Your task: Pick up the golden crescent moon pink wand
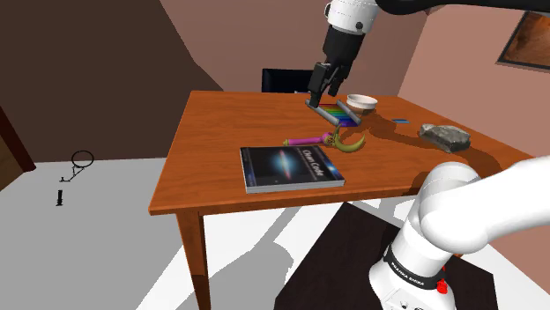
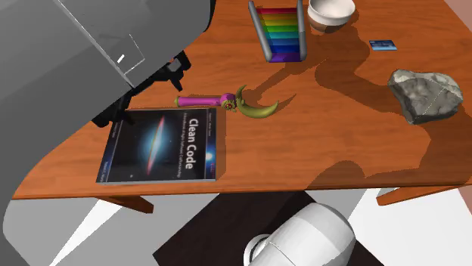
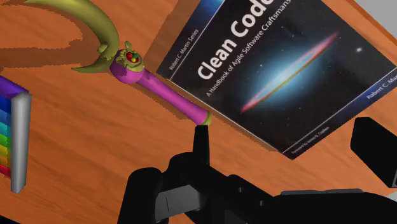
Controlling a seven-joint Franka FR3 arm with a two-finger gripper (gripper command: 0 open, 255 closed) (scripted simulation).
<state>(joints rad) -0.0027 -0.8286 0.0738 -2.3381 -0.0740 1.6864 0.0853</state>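
Black two-finger gripper hangs above the far half of the brown wooden table. On my wrist view I see its fingers standing wide apart, clasping nothing. The wand, pink-purple handle with a golden crescent moon head, lies flat on the table. Its crescent points to the shoulder view's right, and its handle end is just beside the far edge of the dark galaxy-cover "Clean Code" book. Farther back: rainbow-striped rack with grey rails, and a white bowl. Rough grey rock sits well off to the right.
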